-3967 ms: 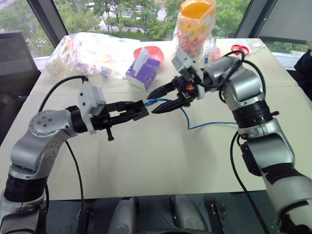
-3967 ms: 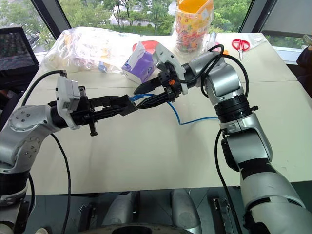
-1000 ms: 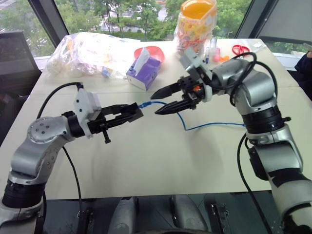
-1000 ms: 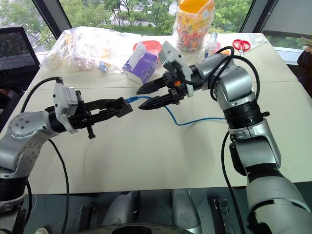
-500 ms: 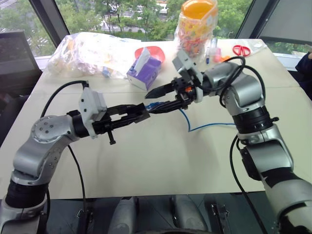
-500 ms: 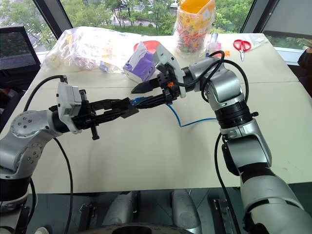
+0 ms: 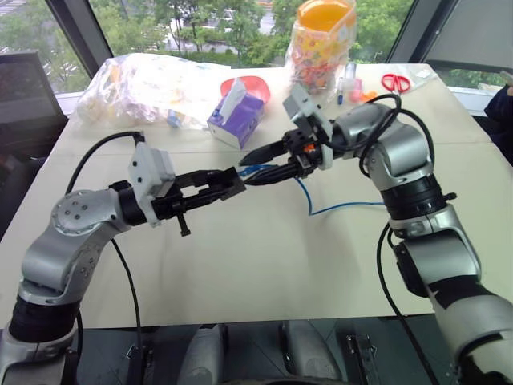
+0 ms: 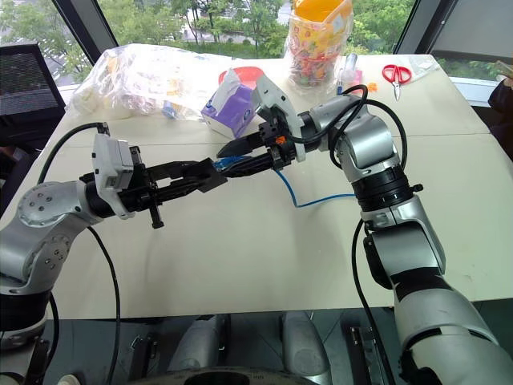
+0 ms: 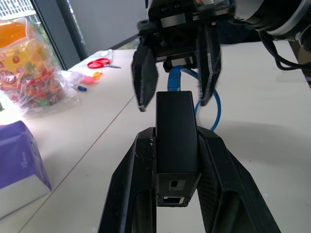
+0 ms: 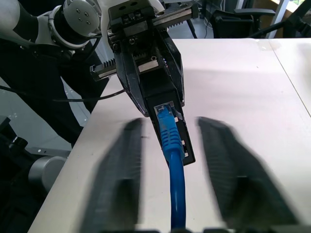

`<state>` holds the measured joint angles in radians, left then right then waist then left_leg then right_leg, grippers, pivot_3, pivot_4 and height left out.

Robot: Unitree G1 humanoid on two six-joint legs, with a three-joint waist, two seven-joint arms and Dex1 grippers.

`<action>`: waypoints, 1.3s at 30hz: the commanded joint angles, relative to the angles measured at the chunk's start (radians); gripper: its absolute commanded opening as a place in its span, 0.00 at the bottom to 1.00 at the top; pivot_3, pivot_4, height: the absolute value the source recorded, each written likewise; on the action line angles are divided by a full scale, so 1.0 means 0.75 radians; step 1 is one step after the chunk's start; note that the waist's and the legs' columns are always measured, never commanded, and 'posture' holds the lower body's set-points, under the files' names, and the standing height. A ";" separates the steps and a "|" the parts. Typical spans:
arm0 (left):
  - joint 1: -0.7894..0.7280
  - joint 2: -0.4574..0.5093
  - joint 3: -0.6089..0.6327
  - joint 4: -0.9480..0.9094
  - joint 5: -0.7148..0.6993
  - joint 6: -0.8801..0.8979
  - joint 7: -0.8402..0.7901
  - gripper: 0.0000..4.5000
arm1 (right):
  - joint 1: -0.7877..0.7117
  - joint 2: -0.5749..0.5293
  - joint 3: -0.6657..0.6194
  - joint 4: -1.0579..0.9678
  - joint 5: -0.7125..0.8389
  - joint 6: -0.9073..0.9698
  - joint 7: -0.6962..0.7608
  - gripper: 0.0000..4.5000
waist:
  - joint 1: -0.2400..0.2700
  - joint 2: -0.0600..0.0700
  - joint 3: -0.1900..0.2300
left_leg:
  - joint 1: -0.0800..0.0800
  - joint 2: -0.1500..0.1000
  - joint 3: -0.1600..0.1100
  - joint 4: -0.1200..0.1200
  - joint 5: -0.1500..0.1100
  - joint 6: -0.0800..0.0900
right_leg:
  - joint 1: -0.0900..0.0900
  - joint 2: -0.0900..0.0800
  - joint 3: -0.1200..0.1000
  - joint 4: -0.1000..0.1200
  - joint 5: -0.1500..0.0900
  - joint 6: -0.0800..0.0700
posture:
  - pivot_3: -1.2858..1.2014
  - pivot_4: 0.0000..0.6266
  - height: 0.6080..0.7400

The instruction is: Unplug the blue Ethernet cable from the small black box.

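My left gripper (image 7: 230,186) is shut on the small black box (image 9: 176,131) and holds it level above the table. The blue Ethernet cable (image 7: 309,200) is plugged into the box's far end by its blue plug (image 10: 166,124). From there it droops to the table (image 7: 264,257) and runs off to the right. My right gripper (image 7: 250,168) faces the left one. Its fingers (image 9: 144,73) stand on either side of the plug, open, with a gap on each side, and look blurred in the right wrist view.
A purple tissue box (image 7: 235,116), a red bowl (image 7: 255,84) and a clear plastic bag (image 7: 148,84) lie behind the grippers. A jar of sweets (image 7: 321,44), pens (image 7: 346,80) and red scissors (image 7: 394,81) sit at the back right. The near table surface is bare.
The right gripper's fingers have drawn in closer around the plug. The left gripper has kept the box still. The head views have hardly shifted.
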<state>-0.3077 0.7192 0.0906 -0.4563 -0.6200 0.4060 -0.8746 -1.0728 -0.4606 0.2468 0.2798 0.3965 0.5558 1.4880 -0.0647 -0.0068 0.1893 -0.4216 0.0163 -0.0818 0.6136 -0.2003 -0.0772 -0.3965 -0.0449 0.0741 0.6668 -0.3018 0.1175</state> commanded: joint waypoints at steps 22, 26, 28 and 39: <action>0.074 0.008 0.030 -0.053 0.009 -0.044 -0.019 0.11 | -0.036 -0.016 -0.046 -0.056 0.031 0.014 0.027 0.00 | -0.003 0.000 0.000 | 0.000 0.000 0.000 0.000 0.000 0.000 | 0.000 0.000 0.000 0.000 0.000 0.000 | 0.52 0.24 1.00; 0.112 0.023 0.048 -0.039 -0.003 -0.050 -0.034 0.11 | -0.060 -0.041 -0.074 -0.015 0.056 0.039 0.073 0.00 | -0.003 0.000 0.000 | 0.000 0.000 0.000 0.000 0.000 0.000 | 0.000 0.000 0.000 0.000 0.000 0.000 | 0.52 0.24 1.00; 0.126 0.034 0.062 -0.039 -0.032 -0.023 -0.038 0.11 | -0.074 -0.052 -0.086 0.020 0.056 0.041 0.093 0.00 | -0.003 0.000 0.000 | 0.000 0.000 0.000 0.000 0.000 0.000 | 0.000 0.000 0.000 0.000 0.000 0.000 | 0.52 0.24 1.00; 0.190 0.111 0.083 -0.057 -0.093 0.052 -0.067 0.11 | -0.081 -0.132 -0.005 0.228 -0.137 -0.263 0.093 0.00 | 0.007 0.000 0.000 | -0.001 -0.001 0.000 0.000 0.000 0.000 | 0.000 -0.001 0.000 -0.001 0.000 0.000 | 0.52 0.24 1.00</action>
<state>-0.1485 0.7983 0.1373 -0.4709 -0.6776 0.4427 -0.9139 -1.1153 -0.5757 0.2573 0.4554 0.3181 0.4195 1.5679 -0.0594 -0.0069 0.1897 -0.4220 0.0157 -0.0813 0.6136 -0.2003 -0.0772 -0.3966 -0.0459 0.0741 0.6655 -0.3020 0.1175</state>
